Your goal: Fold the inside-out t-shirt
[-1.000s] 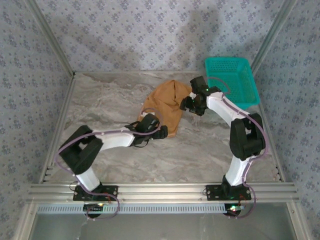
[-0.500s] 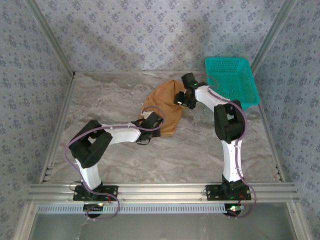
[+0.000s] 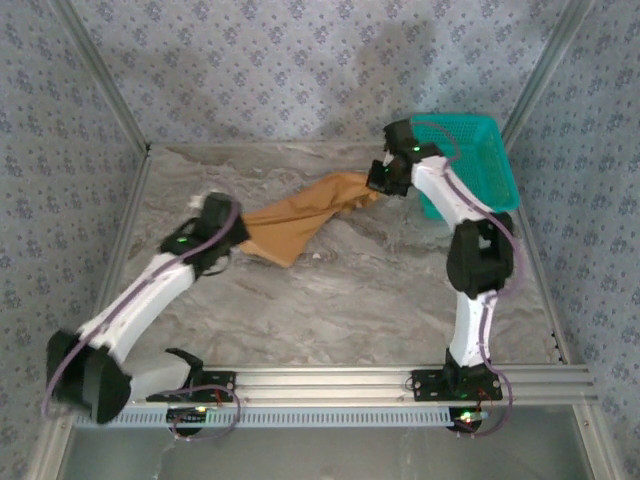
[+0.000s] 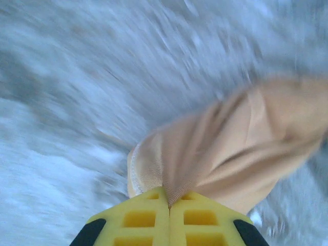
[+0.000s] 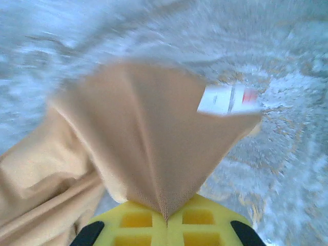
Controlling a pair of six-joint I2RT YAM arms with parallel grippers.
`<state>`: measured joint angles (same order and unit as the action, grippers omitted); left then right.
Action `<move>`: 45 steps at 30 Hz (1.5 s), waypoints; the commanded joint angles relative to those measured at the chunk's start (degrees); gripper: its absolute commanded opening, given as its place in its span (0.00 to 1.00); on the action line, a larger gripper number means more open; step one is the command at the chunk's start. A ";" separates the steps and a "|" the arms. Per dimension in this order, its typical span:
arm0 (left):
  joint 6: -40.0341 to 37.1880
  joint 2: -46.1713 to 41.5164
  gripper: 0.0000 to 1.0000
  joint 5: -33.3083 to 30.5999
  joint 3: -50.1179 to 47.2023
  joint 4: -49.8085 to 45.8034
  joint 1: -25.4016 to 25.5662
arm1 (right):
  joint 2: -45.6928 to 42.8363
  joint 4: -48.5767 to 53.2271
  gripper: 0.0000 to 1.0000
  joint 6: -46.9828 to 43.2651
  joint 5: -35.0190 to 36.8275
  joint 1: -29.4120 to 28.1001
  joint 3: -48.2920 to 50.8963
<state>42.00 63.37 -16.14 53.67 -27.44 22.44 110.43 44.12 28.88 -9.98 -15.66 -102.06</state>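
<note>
A grey-white marbled surface (image 3: 380,290) fills the middle of the top view, bounded by patterned walls (image 3: 300,70) at the top and sides and a metal rail (image 3: 330,380) along the bottom. A teal basket (image 3: 505,160) stands on it in the upper right corner. The orange-tan inside-out t-shirt (image 3: 295,225) stretches across the upper middle. Its lower fold sags toward the marble, and whether it touches cannot be told. In both wrist views the surface looks blurred behind the cloth.
</note>
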 commanded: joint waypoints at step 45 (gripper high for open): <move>-0.54 12.73 0.67 16.73 -12.17 1.16 -3.11 | -5.63 -2.96 0.65 1.26 0.00 -14.19 26.88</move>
<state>39.13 74.43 -0.23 41.89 -31.55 18.72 105.47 42.65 30.39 -11.92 -28.47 -77.17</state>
